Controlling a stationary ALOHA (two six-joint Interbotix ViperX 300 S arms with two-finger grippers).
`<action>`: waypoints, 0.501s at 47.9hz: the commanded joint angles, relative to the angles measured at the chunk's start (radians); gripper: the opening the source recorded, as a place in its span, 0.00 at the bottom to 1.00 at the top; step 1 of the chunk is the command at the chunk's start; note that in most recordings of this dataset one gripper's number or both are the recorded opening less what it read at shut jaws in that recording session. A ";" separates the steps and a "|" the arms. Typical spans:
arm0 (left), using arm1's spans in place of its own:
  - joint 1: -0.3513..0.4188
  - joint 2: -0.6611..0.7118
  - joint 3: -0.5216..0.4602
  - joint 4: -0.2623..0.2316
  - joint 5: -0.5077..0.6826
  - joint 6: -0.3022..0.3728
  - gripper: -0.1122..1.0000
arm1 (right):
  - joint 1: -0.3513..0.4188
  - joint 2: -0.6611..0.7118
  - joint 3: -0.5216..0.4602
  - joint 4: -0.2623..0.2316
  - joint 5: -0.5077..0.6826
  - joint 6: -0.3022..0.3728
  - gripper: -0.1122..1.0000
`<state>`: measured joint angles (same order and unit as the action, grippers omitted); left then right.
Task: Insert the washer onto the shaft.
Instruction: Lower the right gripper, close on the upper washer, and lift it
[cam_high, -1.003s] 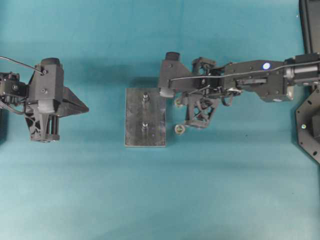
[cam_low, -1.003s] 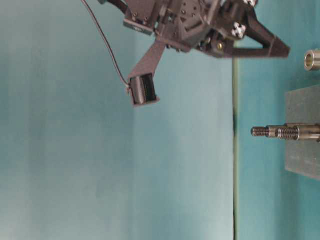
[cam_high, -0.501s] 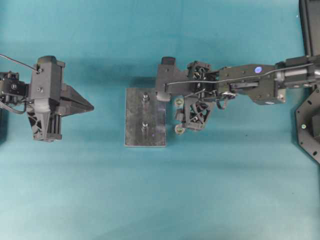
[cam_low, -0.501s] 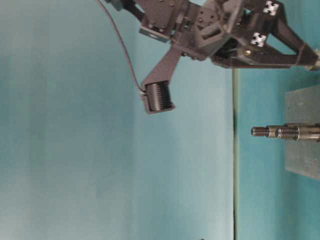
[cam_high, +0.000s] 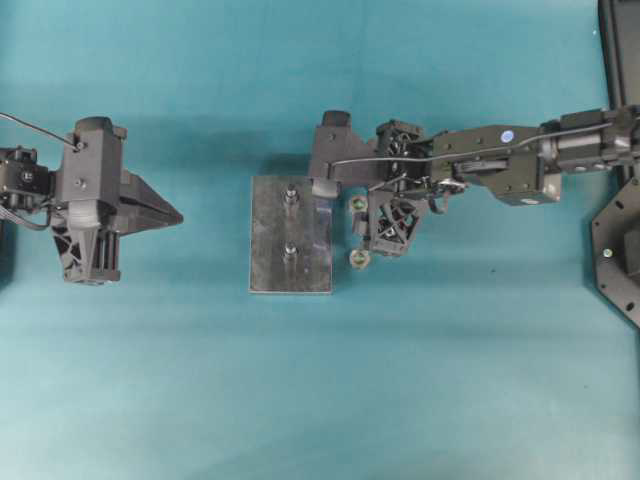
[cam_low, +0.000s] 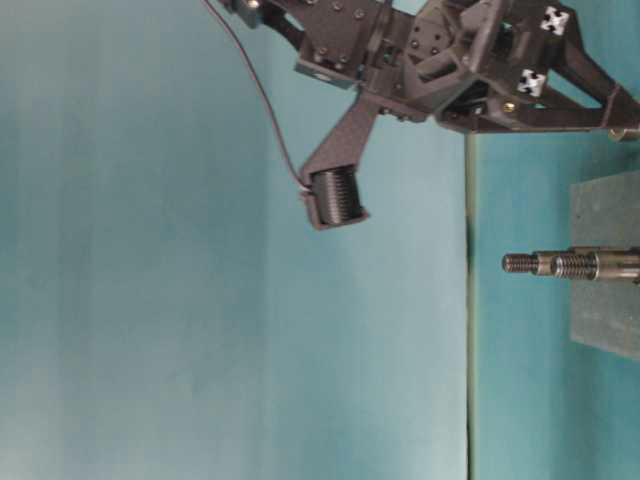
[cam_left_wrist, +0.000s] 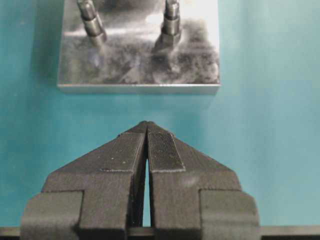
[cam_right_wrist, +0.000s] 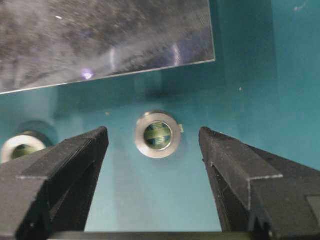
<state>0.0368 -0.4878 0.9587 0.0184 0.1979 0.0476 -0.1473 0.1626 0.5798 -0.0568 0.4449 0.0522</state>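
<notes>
Right wrist view: spread right hand (cam_right_wrist: 152, 150) straddles washer (cam_right_wrist: 156, 134), second washer (cam_right_wrist: 20, 146) seemingly half-hidden.

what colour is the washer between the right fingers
Silver metal, with a dark greenish centre; the washer shows best in the right wrist view.

In the right wrist view, a second silver ring-shaped washer (cam_right_wrist: 20, 146) is sitting half hidden behind the black pincer finger (cam_right_wrist: 60, 170), and the grey metal plate (cam_right_wrist: 105, 37) is running off the top edge.
</notes>
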 joint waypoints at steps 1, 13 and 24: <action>0.002 -0.008 -0.011 0.003 -0.008 0.000 0.10 | -0.003 -0.008 -0.018 -0.002 -0.003 -0.014 0.81; 0.000 -0.008 -0.009 0.003 -0.008 0.000 0.10 | -0.006 0.000 -0.018 -0.002 -0.008 -0.014 0.80; 0.000 -0.006 -0.011 0.003 -0.012 0.000 0.10 | -0.014 0.003 -0.018 -0.002 -0.008 -0.015 0.70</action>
<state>0.0368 -0.4878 0.9587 0.0184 0.1933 0.0460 -0.1549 0.1779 0.5783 -0.0568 0.4433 0.0476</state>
